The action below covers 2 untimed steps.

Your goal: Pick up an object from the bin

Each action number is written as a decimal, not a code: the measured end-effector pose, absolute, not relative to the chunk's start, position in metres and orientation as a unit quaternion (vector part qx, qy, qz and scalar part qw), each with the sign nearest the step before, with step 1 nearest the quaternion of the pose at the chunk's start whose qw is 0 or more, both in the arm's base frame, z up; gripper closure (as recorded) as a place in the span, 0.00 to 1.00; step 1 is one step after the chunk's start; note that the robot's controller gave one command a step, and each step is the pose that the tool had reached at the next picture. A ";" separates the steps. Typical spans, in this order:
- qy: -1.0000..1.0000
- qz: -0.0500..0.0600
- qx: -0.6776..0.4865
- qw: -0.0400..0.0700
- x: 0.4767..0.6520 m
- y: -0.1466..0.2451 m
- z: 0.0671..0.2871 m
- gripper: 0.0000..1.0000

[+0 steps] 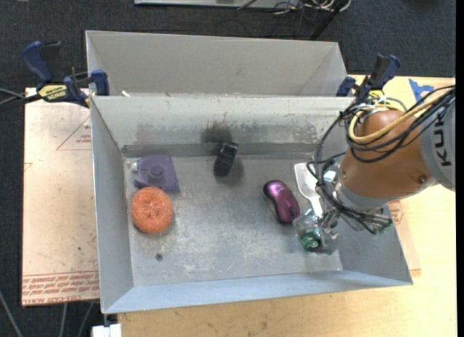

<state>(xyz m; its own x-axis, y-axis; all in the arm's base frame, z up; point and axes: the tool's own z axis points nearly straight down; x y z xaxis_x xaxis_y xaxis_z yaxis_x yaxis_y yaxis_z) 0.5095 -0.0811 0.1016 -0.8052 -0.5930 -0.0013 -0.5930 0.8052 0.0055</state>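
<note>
Your gripper (pixel 317 238) is down low over the right near part of the grey metal bin (pixel 217 259), close to where the floor meets the right wall. The arm's orange cover (pixel 380 158) and its looped cables hang above that wall and hide much of the wrist. You cannot tell whether the jaws stand apart or together; the tool's tip is too cluttered to read.

A small green-and-clear bit (pixel 312 240) sits right at the tip. You cannot tell whether it is a thing of the bin or part of the tool.

The nearest clear thing is a glossy purple mouse-shaped object (pixel 281 199). It lies on the floor just to the left of the gripper and slightly farther back, its long side angled toward the near right. A flat white piece (pixel 303 177) lies just to the right of it, partly under the arm.

The rest lie well apart from the gripper. A small black object (pixel 225 159) rests by the far wall near the middle. A lavender plastic piece (pixel 156 173) sits at the far left. An orange scrubber ball (pixel 151 209) lies just in front of the lavender piece.
</note>
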 end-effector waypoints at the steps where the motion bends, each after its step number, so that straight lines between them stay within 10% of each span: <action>1: -0.954 -0.002 0.301 -0.002 0.507 -0.103 0.155 1.00; 2: -0.956 -0.001 0.294 -0.003 0.506 -0.110 0.170 1.00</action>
